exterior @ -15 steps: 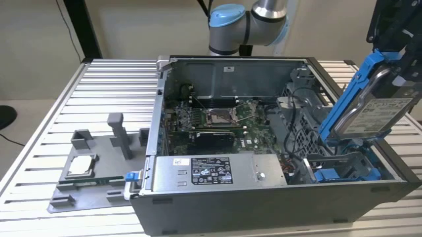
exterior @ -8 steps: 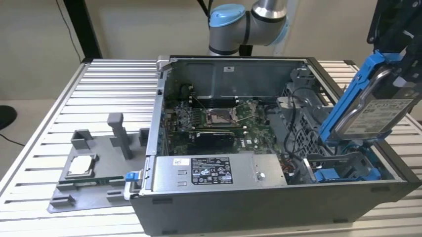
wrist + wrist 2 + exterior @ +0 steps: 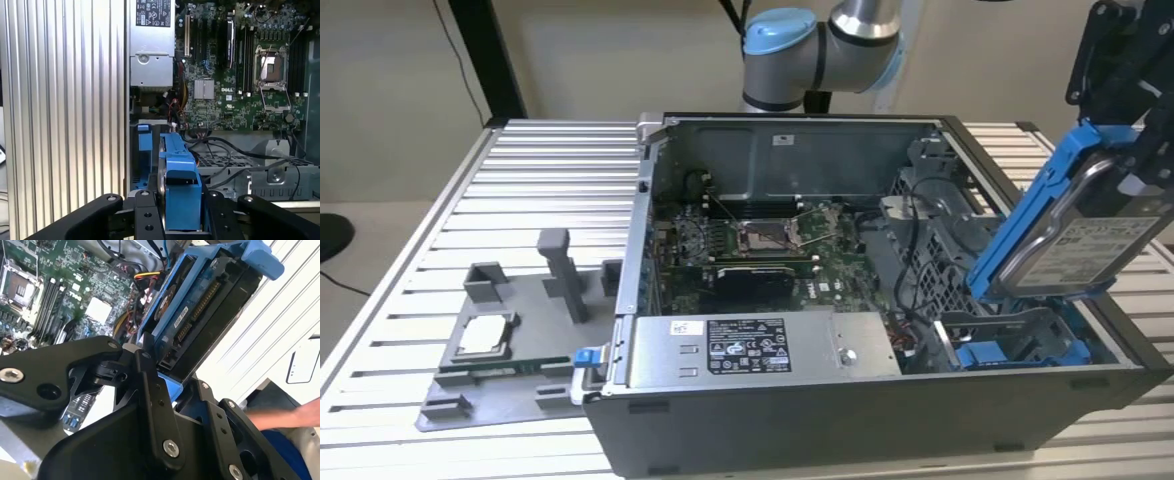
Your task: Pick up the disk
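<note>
I had the pincer [image 3: 182, 220] clamped on the disk [image 3: 1083, 240], its fingers [image 3: 145, 215] pressed against the blue bracket's sides. In the exterior view the disk hung tilted, lifted clear above the open computer case [image 3: 854, 410] at that view's right, over the drive bay [image 3: 1014, 345] on the counter [image 3: 520, 200].

Even soft light, glare on ribbed table [image 3: 65, 100], pincer [image 3: 165, 390] blurred up close, bg w/ mild softness
</note>
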You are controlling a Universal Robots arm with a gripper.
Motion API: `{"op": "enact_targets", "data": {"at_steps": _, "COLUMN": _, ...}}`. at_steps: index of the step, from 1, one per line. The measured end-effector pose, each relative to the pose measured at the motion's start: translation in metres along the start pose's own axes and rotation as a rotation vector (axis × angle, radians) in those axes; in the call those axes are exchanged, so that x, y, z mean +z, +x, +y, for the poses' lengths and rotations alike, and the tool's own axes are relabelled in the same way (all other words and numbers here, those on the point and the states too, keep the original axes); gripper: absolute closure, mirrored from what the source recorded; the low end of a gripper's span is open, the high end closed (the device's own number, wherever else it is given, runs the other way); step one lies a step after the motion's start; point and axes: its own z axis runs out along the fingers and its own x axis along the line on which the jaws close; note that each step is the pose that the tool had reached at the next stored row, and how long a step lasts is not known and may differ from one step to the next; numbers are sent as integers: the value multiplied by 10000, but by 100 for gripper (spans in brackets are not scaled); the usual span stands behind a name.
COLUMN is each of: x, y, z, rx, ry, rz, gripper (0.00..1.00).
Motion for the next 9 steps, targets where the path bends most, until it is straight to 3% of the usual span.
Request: {"op": "enact_targets", "data": {"at_steps": 9, "x": 55, "y": 25, "z": -1, "rx": 118, "ry": 8, "rz": 1, "gripper": 100}}
